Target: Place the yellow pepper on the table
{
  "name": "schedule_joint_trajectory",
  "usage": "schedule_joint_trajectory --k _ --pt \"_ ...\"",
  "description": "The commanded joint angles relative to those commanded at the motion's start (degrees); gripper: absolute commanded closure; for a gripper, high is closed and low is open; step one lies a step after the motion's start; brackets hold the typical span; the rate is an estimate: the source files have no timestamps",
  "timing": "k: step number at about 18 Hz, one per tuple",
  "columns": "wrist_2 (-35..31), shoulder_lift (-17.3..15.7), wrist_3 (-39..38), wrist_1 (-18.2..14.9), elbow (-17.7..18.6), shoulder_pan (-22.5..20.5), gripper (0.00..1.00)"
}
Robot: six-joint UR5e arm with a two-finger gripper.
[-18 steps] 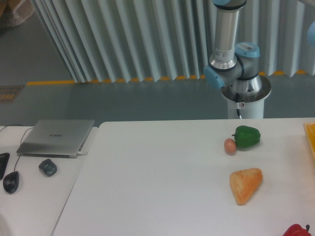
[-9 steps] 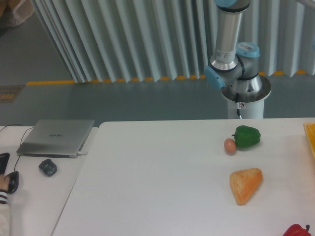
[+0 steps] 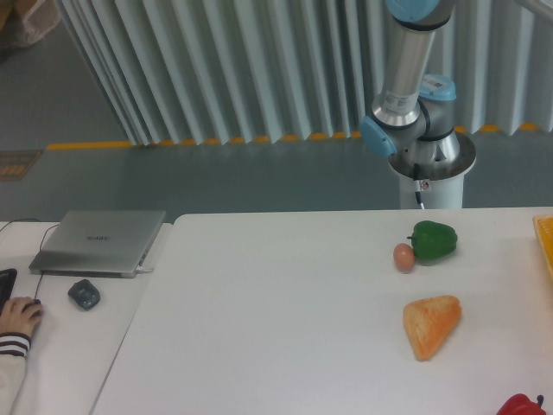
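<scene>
The yellow pepper is out of view. The white table [image 3: 276, 328] fills the lower middle and right of the camera view. Only the arm's base and lower links [image 3: 413, 95] show, behind the table's far edge at the upper right. The gripper itself is outside the frame.
On the table lie a green pepper [image 3: 433, 240], a small brown egg [image 3: 403, 256] beside it, and an orange bread wedge [image 3: 430, 323]. A red pepper [image 3: 522, 405] peeks in at the bottom right, a yellow-orange edge [image 3: 546, 242] at far right. Left desk holds a laptop [image 3: 99, 241], a dark object [image 3: 84, 294] and a person's hand [image 3: 17, 318].
The arm's upright link has shifted slightly right. A person's hand has come in at the lower left and now covers the mouse on the desk.
</scene>
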State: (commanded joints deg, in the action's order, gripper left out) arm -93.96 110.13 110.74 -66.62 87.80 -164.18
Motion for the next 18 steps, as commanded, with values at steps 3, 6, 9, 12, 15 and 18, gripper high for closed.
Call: schedule_joint_trajectory --k 3,6,9,12,15,18 --pt "0.0 0.9 -0.1 1.2 0.0 -0.1 0.00" --pt "-0.1 1.2 -0.2 1.2 0.3 -0.2 0.00" --pt "-0.4 1.8 -1.5 1.2 0.9 -0.5 0.00" --pt "-0.5 2.9 -2.6 1.2 1.8 -1.3 0.00" --pt "-0.3 3.0 -2.5 1.2 1.8 -1.7 0.00" --pt "-0.3 3.0 -2.6 1.2 1.8 -1.7 0.00"
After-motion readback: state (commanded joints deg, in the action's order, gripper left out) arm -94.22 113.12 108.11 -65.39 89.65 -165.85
